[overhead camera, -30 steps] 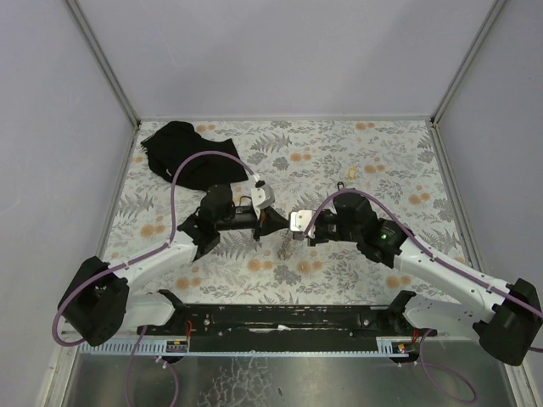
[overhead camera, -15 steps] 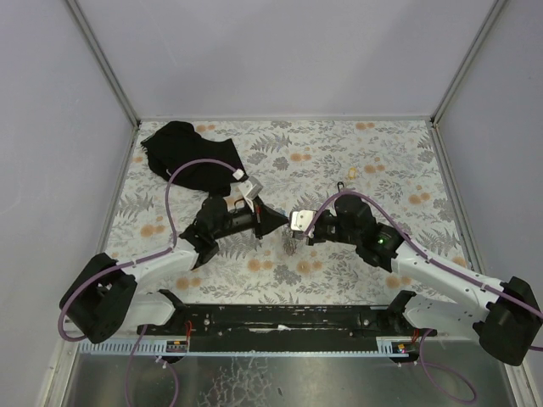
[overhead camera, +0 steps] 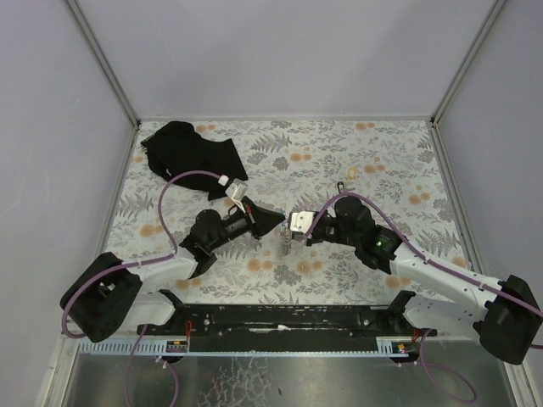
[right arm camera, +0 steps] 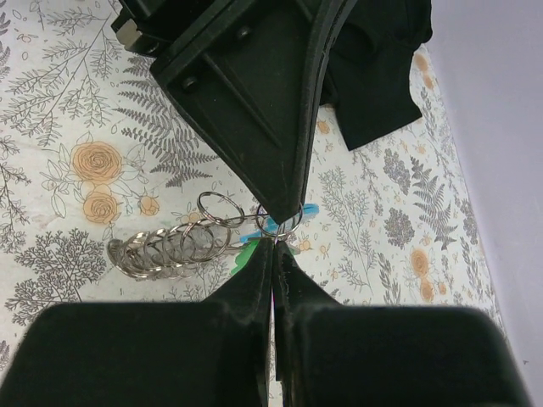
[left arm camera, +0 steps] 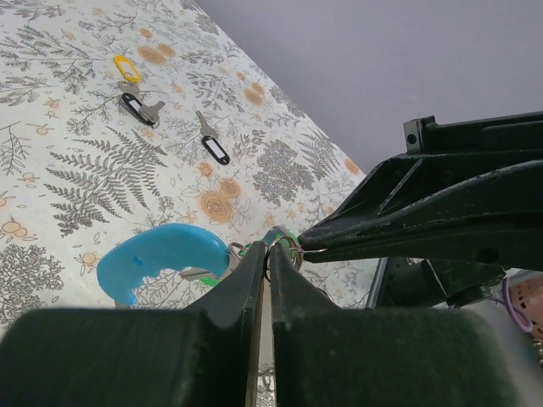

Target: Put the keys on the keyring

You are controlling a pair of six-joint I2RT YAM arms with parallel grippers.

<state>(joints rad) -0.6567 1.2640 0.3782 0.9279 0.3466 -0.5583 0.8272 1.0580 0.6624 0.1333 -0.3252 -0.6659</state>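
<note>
The keyring's light-blue band (left arm camera: 161, 254) hangs just left of my left gripper (left arm camera: 270, 248), which is shut on the keyring's small metal ring (left arm camera: 285, 239). My right gripper (right arm camera: 273, 241) is shut on the same ring (right arm camera: 289, 224), tip to tip with the left gripper (right arm camera: 288, 212). A key's green tag (right arm camera: 248, 253) shows beside the right fingertips, and green also peeks out behind the ring in the left wrist view. From above, both grippers (overhead camera: 281, 220) (overhead camera: 288, 230) meet mid-table over the keyring bundle (overhead camera: 288, 243).
A chain of metal rings (right arm camera: 165, 246) hangs above the floral cloth beside the grip. Keys with a yellow tag (left arm camera: 127, 68) and black tags (left arm camera: 136, 106) (left arm camera: 215, 149) lie farther off. A black cloth (overhead camera: 191, 153) sits at the back left.
The left arm's wrist has turned, with its fingertip shifting slightly right. Both grippers have stayed shut and together at the ring.
</note>
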